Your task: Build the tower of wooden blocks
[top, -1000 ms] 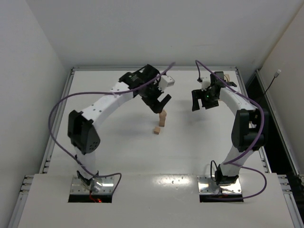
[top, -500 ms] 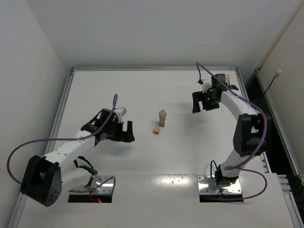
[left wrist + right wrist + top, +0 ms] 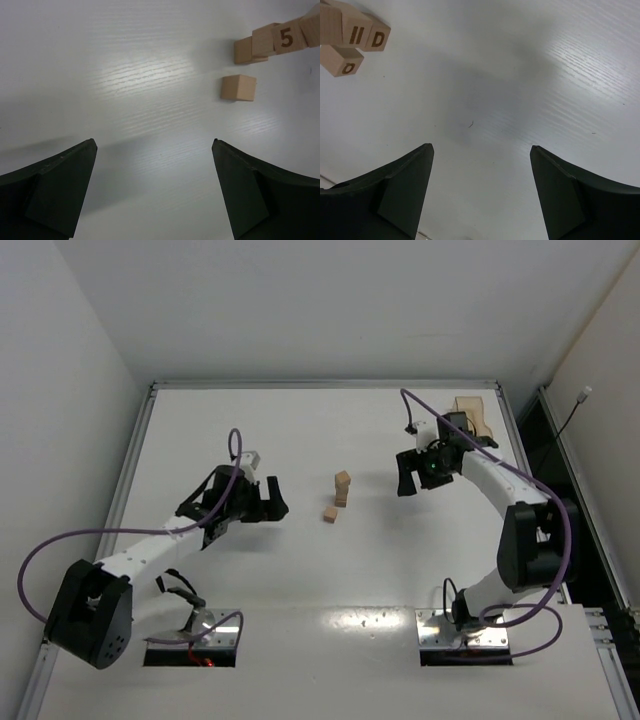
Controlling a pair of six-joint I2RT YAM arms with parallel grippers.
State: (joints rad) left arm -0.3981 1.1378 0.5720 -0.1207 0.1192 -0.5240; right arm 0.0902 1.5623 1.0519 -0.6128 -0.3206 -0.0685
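Note:
The tower (image 3: 342, 487) is a narrow column of at least four tan wood cubes near the table's middle. One loose wood block (image 3: 329, 514) lies just in front of it. My left gripper (image 3: 277, 499) is open and empty, left of the blocks. In the left wrist view my left gripper (image 3: 154, 143) faces the loose block (image 3: 239, 87) and the tower (image 3: 276, 39), which shows a "5". My right gripper (image 3: 407, 482) is open and empty, right of the tower. In the right wrist view my right gripper (image 3: 481, 147) sees the tower (image 3: 356, 32) and the loose block (image 3: 343, 61) at the top left.
A translucent tan plastic tray (image 3: 470, 408) sits at the far right corner behind the right arm. The white table (image 3: 250, 430) is bounded by a metal rail and walls on the left, the back and the right.
My left arm swung away from above the tower to the near left, then edged back right towards the blocks. My right gripper moved a little left towards the tower. The blocks stayed put.

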